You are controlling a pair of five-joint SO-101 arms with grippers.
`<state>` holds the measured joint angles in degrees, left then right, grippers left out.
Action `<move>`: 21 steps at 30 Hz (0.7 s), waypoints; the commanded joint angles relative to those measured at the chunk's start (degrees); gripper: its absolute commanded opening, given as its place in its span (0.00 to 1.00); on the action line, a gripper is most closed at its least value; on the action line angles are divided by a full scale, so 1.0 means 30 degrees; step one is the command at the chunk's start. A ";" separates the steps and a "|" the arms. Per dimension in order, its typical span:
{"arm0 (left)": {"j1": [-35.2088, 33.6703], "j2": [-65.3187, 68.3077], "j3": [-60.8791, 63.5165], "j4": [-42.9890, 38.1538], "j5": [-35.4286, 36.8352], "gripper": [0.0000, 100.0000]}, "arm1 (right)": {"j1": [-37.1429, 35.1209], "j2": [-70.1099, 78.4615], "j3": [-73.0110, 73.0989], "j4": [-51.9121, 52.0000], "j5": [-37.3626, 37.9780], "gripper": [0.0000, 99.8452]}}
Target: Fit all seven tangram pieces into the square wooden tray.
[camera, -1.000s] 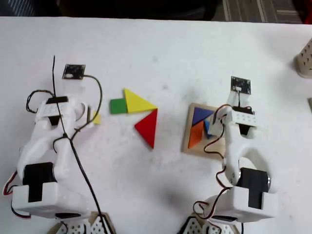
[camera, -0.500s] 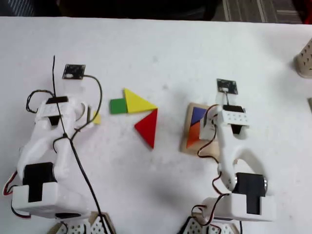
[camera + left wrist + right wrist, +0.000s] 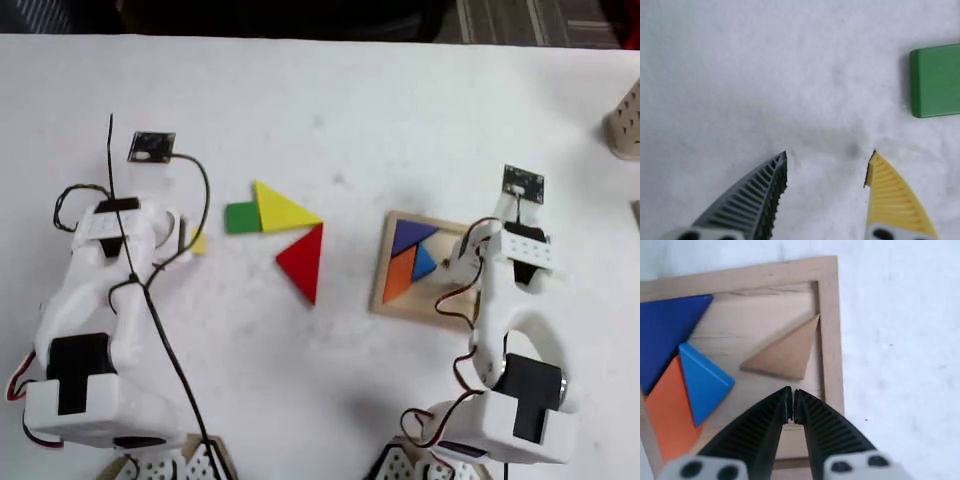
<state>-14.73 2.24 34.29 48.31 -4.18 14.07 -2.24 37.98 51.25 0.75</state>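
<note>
A: Right gripper [image 3: 792, 400] pinched shut on nothing, tips over the tray [image 3: 830, 330] floor, just beside the tan triangle [image 3: 785, 355].
B: Left gripper [image 3: 827, 165] hangs open over the table [image 3: 740, 60], green square [image 3: 935, 81] near, on its tray side.
A: Green square, yellow triangle [image 3: 282, 210] and red triangle [image 3: 303, 260] lie between the arms. They're nearer the left, I'd say.

I find no text, label, brand, number or sign that I can read, neither on the tangram pieces [image 3: 303, 260], nor on the wooden tray [image 3: 830, 340], nor on the desk [image 3: 400, 100].
</note>
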 commanded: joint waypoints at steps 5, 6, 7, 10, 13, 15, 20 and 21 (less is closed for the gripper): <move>-0.0190 0.0015 -0.0791 -0.0440 -0.0029 0.27 | 0.0190 -0.0864 -0.0586 -0.1216 0.0000 0.02; -0.0190 0.0015 -0.0791 -0.0440 -0.0029 0.27 | 0.0103 -0.0864 -0.0586 -0.1333 -0.0059 0.02; -0.0190 0.0015 -0.0791 -0.0440 -0.0029 0.27 | -0.0073 -0.0864 -0.0586 -0.1363 -0.0088 0.02; -0.0190 0.0015 -0.0791 -0.0440 -0.0029 0.27 | -0.0777 -0.0864 -0.0469 -0.1363 -0.0147 0.02; -0.0190 0.0015 -0.0791 -0.0440 -0.0029 0.27 | -0.1421 -0.0864 -0.0527 -0.1744 -0.0147 0.02; -0.0220 0.0015 -0.0791 -0.0440 -0.0029 0.27 | -0.1538 -0.0864 -0.0527 -0.2505 -0.0147 0.02; -0.0220 0.0015 -0.0791 -0.0469 -0.0029 0.27 | -0.1480 -0.0308 -0.0615 -0.3502 -0.0147 0.02; -0.0220 0.0015 -0.0791 -0.0498 -0.0029 0.27 | -0.1480 -0.0073 -0.0615 -0.3795 -0.0147 0.02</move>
<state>-14.73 2.24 34.29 48.31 -4.18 10.20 -2.15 37.98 42.46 0.75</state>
